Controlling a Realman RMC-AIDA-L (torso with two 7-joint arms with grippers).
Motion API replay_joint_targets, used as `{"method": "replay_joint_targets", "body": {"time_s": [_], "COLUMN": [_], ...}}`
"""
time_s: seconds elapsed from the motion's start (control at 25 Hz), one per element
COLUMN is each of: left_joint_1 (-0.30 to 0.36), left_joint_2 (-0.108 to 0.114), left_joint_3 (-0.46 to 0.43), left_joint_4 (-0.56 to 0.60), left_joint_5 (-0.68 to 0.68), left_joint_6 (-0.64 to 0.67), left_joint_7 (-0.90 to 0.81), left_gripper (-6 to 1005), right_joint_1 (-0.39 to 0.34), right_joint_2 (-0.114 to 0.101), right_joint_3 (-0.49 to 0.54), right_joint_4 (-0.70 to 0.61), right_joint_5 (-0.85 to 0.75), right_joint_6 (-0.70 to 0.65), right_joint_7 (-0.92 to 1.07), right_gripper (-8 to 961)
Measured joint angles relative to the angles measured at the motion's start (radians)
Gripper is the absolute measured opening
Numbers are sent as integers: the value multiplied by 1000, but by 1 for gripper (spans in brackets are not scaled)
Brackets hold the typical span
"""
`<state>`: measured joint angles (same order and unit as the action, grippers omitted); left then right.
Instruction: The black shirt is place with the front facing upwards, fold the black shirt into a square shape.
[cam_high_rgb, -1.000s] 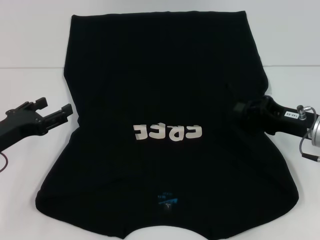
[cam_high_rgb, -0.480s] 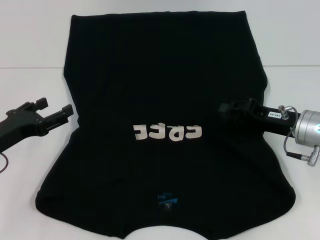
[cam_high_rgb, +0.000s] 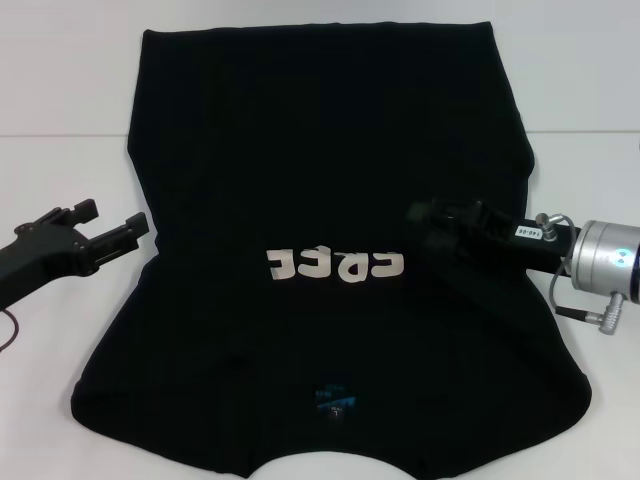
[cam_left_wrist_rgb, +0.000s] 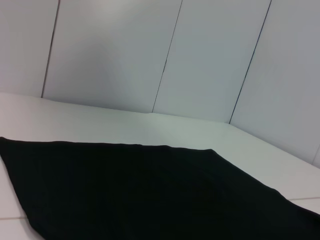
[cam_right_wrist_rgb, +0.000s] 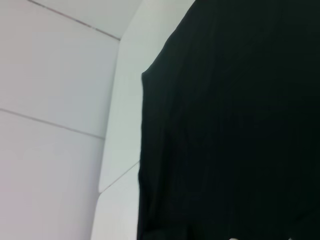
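The right gripper (cam_high_rgb: 420, 222) is sliding inward over the right side of the big soft black short-sleeved shirt (cam_high_rgb: 320, 130) on the white desk (cam_high_rgb: 60, 170) toward its white lettering, can't tell its grip, with no fold underway, while the left gripper (cam_high_rgb: 115, 225) is hovering open beside the left edge.

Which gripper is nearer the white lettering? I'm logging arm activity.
Right. The right gripper is over the shirt beside the lettering; the left gripper hangs off its edge.

The black shirt (cam_high_rgb: 330, 200) lies flat across the middle of the table (cam_high_rgb: 60, 180), collar end nearest the robot. The left gripper (cam_high_rgb: 112, 226) sits just off its left edge, and the right gripper (cam_high_rgb: 425, 228) is over its right side, beside the lettering (cam_high_rgb: 337, 264).
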<state>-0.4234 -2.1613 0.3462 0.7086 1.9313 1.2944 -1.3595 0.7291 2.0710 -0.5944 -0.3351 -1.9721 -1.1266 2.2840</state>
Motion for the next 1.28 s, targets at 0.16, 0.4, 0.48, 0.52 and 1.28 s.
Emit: {"method": "replay_joint_targets", "body": {"time_s": [0.16, 0.4, 0.48, 0.52, 1.28], "left_joint_1": [0, -8, -12, -16, -25], "left_joint_2": [0, 0, 0, 0, -2], "left_joint_3": [4, 6, 6, 6, 7], "left_joint_4": [-2, -30, -45, -56, -142], "left_joint_5": [0, -6, -19, -30, -198], "left_joint_6": [3, 26, 29, 29, 105], "left_joint_7": [-11, -15, -11, -4, 59], "left_gripper": [878, 878, 877, 877, 877], "right_joint_1": [-50, -140, -174, -195, -300], "right_joint_2": [-41, -85, -108, -121, -28], "right_joint_3": [23, 37, 42, 44, 25], "right_joint_4": [-47, -129, -138, -140, -129], "right_joint_5": [28, 136, 156, 161, 86], "right_joint_6": [-104, -246, -288, -301, -71], "right_joint_7": [-33, -155, -223, -265, -892], "right_gripper": [555, 693, 690, 690, 692]}}
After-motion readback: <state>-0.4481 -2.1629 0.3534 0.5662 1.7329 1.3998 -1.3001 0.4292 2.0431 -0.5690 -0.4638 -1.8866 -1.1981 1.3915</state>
